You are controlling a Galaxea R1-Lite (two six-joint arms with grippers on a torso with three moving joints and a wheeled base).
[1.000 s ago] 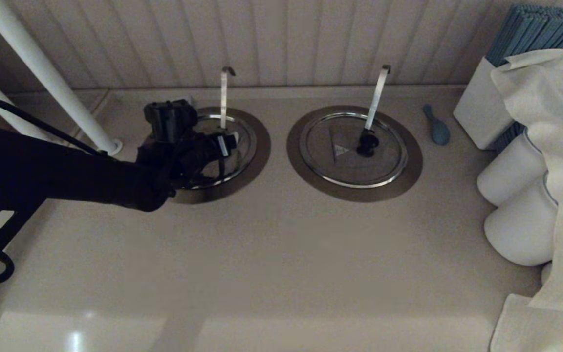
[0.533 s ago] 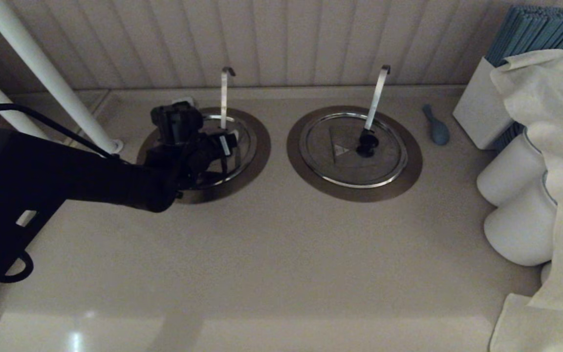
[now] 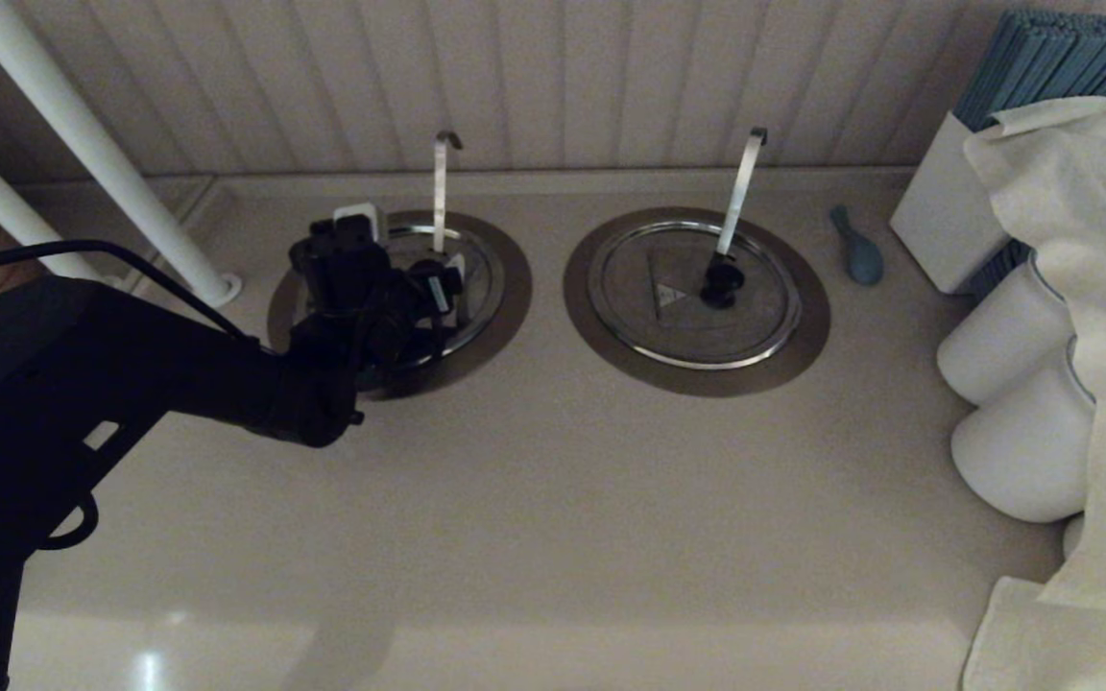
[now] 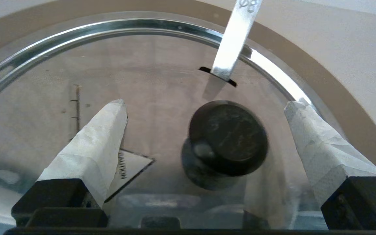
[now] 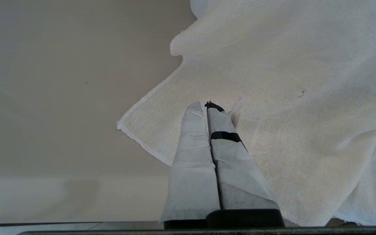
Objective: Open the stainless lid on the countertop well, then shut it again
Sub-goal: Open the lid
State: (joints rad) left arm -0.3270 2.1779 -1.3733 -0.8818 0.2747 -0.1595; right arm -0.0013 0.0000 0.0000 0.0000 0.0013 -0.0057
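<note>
Steel lid (image 4: 162, 107) lies flat; left gripper (image 4: 204, 106), fingers spread around its black knob (image 4: 228, 137), should probably centre before pinching; right gripper (image 5: 207, 106) pressed together

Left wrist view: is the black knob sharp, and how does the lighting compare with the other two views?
Left wrist view: the knob looks smeared, doubled at its lower edge, while the open left tool reads crisp; a bright glare streak runs along the lid rim. Head view: dim, with the left arm nearly black. Right wrist view: evenly lit, with the cloth weave and shut right tool sharp.
</note>
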